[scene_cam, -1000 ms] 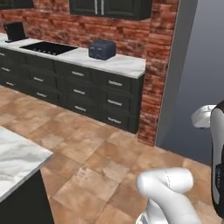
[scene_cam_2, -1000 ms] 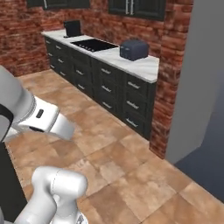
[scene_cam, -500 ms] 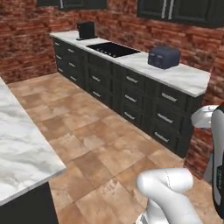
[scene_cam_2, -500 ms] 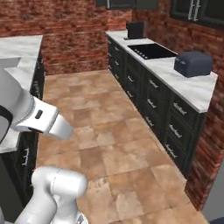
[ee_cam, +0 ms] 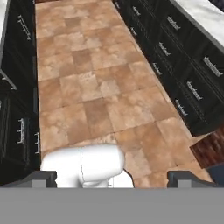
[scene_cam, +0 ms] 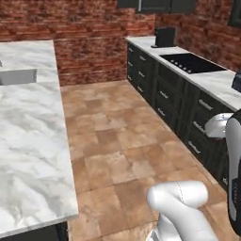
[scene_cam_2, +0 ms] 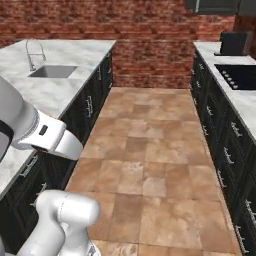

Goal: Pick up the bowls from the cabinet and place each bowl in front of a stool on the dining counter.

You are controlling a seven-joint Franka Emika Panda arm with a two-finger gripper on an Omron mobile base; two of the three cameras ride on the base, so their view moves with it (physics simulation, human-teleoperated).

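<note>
The dining counter (scene_cam: 28, 141) is a white grey-veined marble island along the left, with an inset steel sink (scene_cam_2: 52, 71) and a faucet (scene_cam_2: 31, 52). In the hand view my gripper (ee_cam: 113, 177) points down at the tiled floor, open, with its two dark fingertips (ee_cam: 43, 177) far apart and nothing between them. The bowls and the stools are out of view. Dark wall cabinets (scene_cam: 155, 4) hang over the far right corner, and their insides are hidden.
Black drawer units with silver handles (scene_cam: 188, 117) run along the right under a marble counter carrying a black cooktop (scene_cam_2: 237, 75) and a dark box (scene_cam: 164, 36). A brick wall (scene_cam_2: 150, 35) closes the far end. A tiled aisle (scene_cam_2: 150, 150) runs between island and drawers.
The whole picture has swung as the base turned. The island with its sink has come in on the left and the drawer run has slid to the right. The gripper stays open.
</note>
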